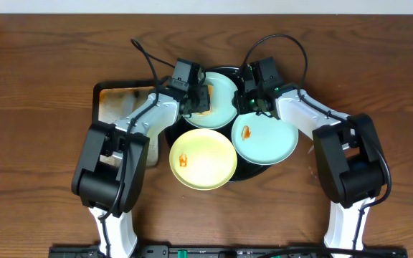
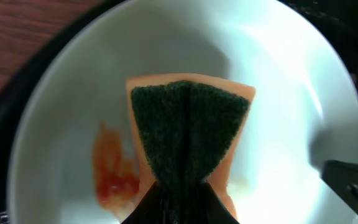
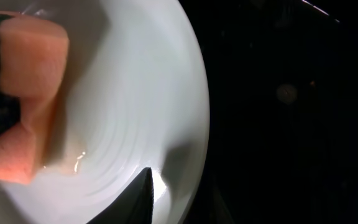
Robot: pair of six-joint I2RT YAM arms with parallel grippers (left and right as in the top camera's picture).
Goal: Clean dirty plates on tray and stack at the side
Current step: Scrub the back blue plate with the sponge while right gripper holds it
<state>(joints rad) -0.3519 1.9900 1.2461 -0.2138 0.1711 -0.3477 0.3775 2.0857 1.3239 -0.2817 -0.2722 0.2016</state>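
Dark wooden counter (image 1: pixel 41 79) carried the whole job. The thing I was working on was the back mint plate (image 1: pixel 224 100), which lay at the far side of the black tray (image 1: pixel 244 172). Its orange smear (image 2: pixel 114 168) sat just beside the sponge (image 2: pixel 188 124), not under it, so I judged the wiping of this plate unfinished. The sponge was folded, with its dark green scouring face toward the wrist camera and orange foam down on the plate. The left pincer (image 2: pixel 179 202) was clamped tight on it, which let me press and drag it. The right pincer (image 1: pixel 253 99) hung at the plate's right rim with one finger (image 3: pixel 143 196) over the edge, I think to steady the plate against the rubbing. Whether it gripped the rim or merely stood beside it, I could not tell. The right mint plate (image 1: pixel 267 140) and the yellow plate (image 1: pixel 203 159) waited nearer the robot's base on the same tray, each showing a smear, so nothing was stacked at the side. Left of the tray lay a rusty metal tray (image 1: pixel 117 104), half hidden by the left arm.
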